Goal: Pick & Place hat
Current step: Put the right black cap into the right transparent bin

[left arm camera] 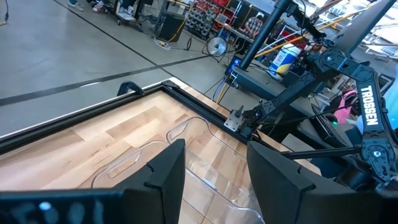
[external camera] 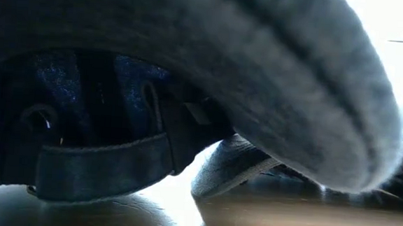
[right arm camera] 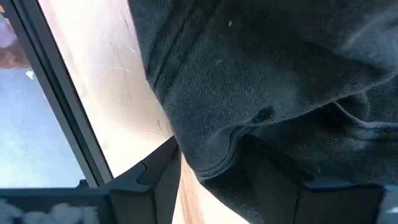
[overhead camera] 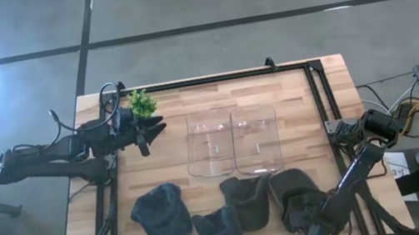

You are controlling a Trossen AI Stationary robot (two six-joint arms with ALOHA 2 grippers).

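Several dark grey hats lie in a row along the table's near edge (overhead camera: 162, 215), (overhead camera: 219, 234), (overhead camera: 248, 200). My right gripper (overhead camera: 307, 228) is down at the rightmost hat (overhead camera: 296, 196). In the right wrist view its open fingers (right arm camera: 211, 163) stand on either side of that hat's stitched edge (right arm camera: 208, 165). My left gripper (overhead camera: 152, 129) hovers open over the table's left part, beside a small green plant (overhead camera: 141, 103); the left wrist view shows its fingers (left arm camera: 214, 155) apart and holding nothing. A hat (external camera: 211, 64) right in front of the low camera fills that view. My right gripper has the rightmost hat's stitched edge (right arm camera: 211, 171) between its open fingers, coming at it from above near the table's near edge. The hat lies on the table. Whether either finger (right arm camera: 155, 180) touches the cloth, I cannot tell.
Two clear plastic containers (overhead camera: 209, 143), (overhead camera: 255, 140) stand side by side in the middle of the table, beyond the hats. A black frame rail (overhead camera: 212, 78) runs along the far edge and down both sides. Bare wood lies between the containers and the left gripper.
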